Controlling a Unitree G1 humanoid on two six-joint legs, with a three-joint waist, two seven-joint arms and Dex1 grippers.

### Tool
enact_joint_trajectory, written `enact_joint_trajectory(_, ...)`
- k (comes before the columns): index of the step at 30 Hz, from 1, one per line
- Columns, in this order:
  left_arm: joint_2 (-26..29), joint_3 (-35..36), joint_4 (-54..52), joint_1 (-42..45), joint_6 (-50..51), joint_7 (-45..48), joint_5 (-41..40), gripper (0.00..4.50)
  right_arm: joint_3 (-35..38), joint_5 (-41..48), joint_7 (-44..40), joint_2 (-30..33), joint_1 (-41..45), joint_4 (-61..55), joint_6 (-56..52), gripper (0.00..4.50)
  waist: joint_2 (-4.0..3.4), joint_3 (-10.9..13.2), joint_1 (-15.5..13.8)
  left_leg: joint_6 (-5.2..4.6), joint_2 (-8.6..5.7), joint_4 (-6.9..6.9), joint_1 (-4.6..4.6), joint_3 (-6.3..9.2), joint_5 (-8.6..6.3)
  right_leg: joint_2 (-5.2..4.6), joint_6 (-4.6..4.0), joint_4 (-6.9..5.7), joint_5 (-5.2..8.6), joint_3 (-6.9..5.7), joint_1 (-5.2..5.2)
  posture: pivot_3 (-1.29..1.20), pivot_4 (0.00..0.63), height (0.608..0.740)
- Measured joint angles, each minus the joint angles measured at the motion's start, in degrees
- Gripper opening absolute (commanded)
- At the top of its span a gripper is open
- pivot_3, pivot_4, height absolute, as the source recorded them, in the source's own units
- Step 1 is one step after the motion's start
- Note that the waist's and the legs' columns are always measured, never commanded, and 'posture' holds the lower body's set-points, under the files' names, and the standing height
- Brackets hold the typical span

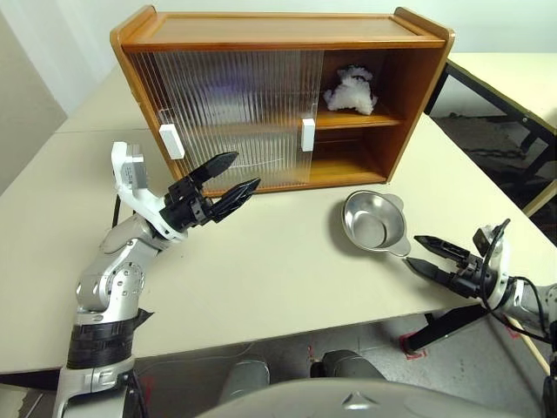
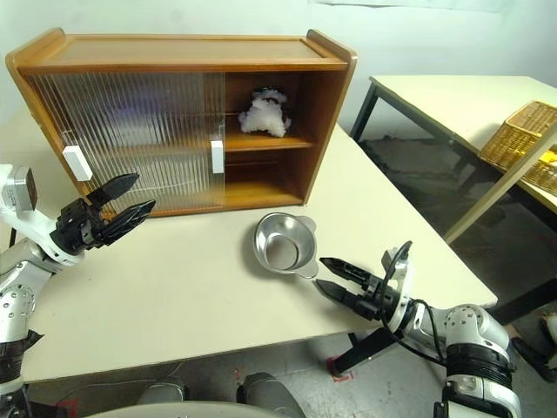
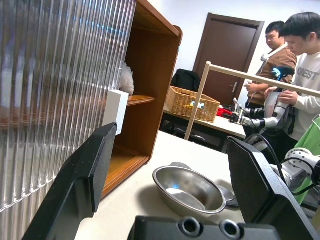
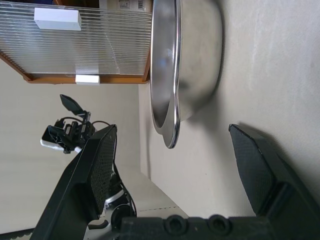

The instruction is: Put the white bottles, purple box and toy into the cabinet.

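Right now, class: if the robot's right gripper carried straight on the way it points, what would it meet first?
Most likely the metal bowl. The right gripper, jaws open, lies low over the table with its tips aimed at the bowl's near handle; the right wrist view shows the rim straight ahead.

One cabinet (image 1: 261,52), one toy (image 1: 351,91), one bowl (image 1: 374,224).

The wide orange-brown wooden cabinet (image 1: 278,39) with ribbed sliding doors stood at twelve o'clock on the pale bench (image 1: 287,270). Both doors covered its left part; the right part stood uncovered. The small white plush toy (image 1: 351,91) sat on the upper shelf there. The shiny round metal bowl (image 1: 376,223) lay before the cabinet, toward four o'clock of it. The left gripper (image 1: 228,178) hung before the doors at nine o'clock of the bowl, well apart. The right gripper (image 1: 422,252) lay near the bowl's handle at five o'clock.
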State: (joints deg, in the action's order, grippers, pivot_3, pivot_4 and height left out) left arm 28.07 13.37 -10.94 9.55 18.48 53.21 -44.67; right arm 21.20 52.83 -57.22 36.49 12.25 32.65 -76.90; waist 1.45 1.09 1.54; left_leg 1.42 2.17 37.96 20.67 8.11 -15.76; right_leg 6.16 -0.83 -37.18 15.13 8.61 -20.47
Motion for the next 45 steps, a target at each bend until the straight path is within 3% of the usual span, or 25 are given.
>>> enact_joint_trajectory(13, -0.02, -0.04, -0.27, -0.58, 0.06, -0.11, -0.01, 4.50, 0.95, -0.59, -0.83, 0.25, 1.28, -0.99, -6.55, 4.47, -0.18, 0.30, 0.01, 0.00, 0.03, -0.12, -0.31, -0.64, -0.08, 0.15, 0.01, -0.02, -0.04, 0.19, -0.18, 0.00, 0.028, 0.740)
enact_joint_trajectory(31, -0.06, -0.27, -0.27, -0.59, 0.06, 0.03, 0.02, 4.50, 5.25, 1.95, 5.02, -3.20, 1.17, -8.31, -13.35, 4.47, -0.31, 0.39, -1.12, -0.29, -0.05, -0.05, -0.42, -0.73, -0.24, 0.26, 0.29, -0.02, 0.14, 0.13, -0.03, 0.01, 0.029, 0.740)
enact_joint_trajectory(34, -0.05, -0.27, -0.27, -0.59, 0.06, 0.03, 0.03, 4.50, 5.82, 3.05, 6.86, -4.28, 1.50, -9.12, -13.37, 3.86, -0.31, 0.39, -1.12, -0.30, -0.04, -0.06, -0.51, -0.73, -0.25, 0.26, 0.29, -0.03, 0.14, 0.13, 0.02, 0.00, 0.029, 0.740)
enact_joint_trajectory(44, -0.05, -0.26, -0.27, -0.59, 0.06, 0.03, 0.03, 4.50, 7.47, 8.37, 15.58, -6.99, 2.61, -11.61, -13.37, 0.13, -0.33, 0.40, -1.13, -0.32, -0.02, -0.07, -0.53, -0.72, -0.26, 0.27, 0.30, -0.05, 0.13, 0.15, 0.02, 0.01, 0.030, 0.740)
enact_joint_trajectory(45, -0.05, -0.26, -0.27, -0.58, 0.06, 0.03, 0.03, 4.50, 7.50, 8.87, 17.02, -7.18, 2.72, -11.90, -13.38, 0.02, -0.33, 0.40, -1.12, -0.32, -0.02, -0.07, -0.53, -0.72, -0.26, 0.27, 0.31, -0.04, 0.12, 0.16, 0.01, 0.01, 0.030, 0.740)
